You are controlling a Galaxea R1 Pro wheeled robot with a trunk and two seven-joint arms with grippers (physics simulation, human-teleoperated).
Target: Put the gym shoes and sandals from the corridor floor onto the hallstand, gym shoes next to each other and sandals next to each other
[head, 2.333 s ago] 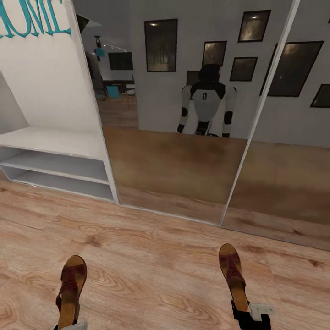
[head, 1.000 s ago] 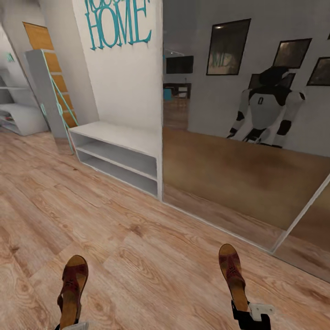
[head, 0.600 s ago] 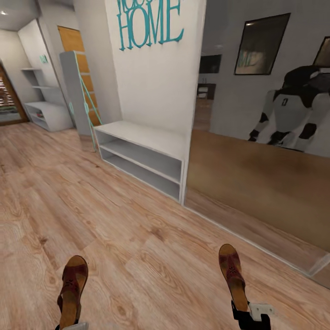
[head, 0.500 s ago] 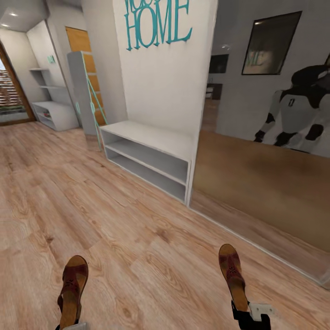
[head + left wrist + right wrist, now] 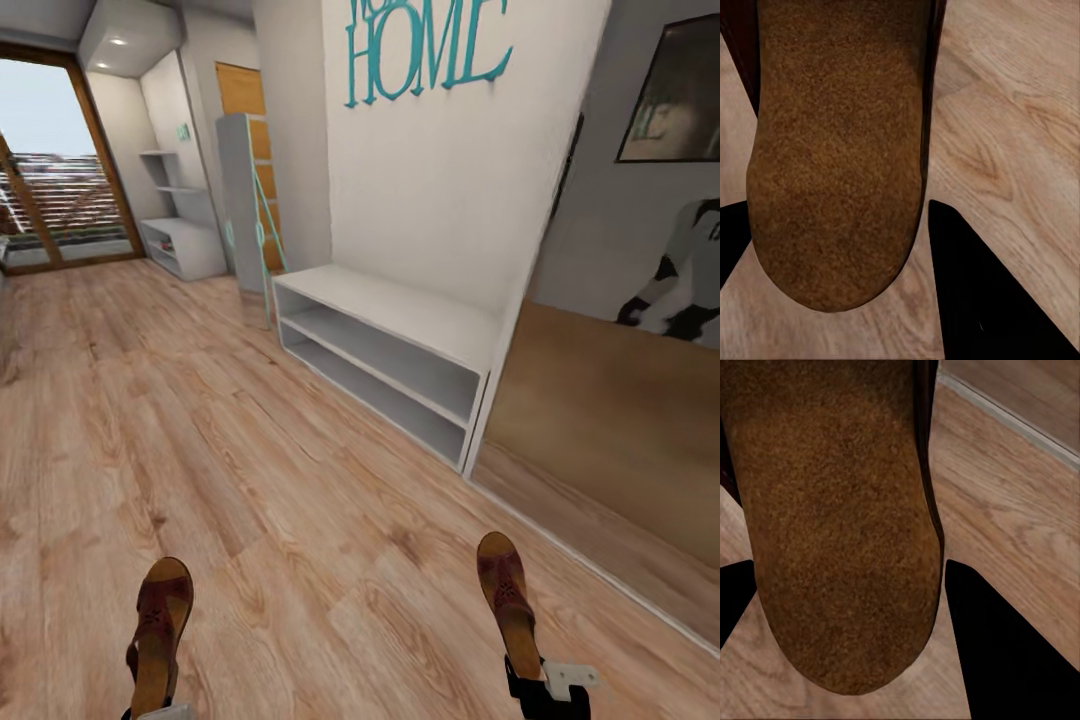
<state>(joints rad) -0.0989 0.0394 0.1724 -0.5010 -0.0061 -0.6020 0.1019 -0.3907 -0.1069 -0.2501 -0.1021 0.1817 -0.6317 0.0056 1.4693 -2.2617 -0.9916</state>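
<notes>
I hold one sandal in my left gripper, one in my right gripper, fingers squeezing, I think. I should roll slowly to the shoe rack.

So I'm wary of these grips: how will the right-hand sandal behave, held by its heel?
The right sandal looks stiff: it juts straight past the right gripper without sagging. Held at one end, it could pivot. Its insole looks grainy, probably not slippery.
</notes>
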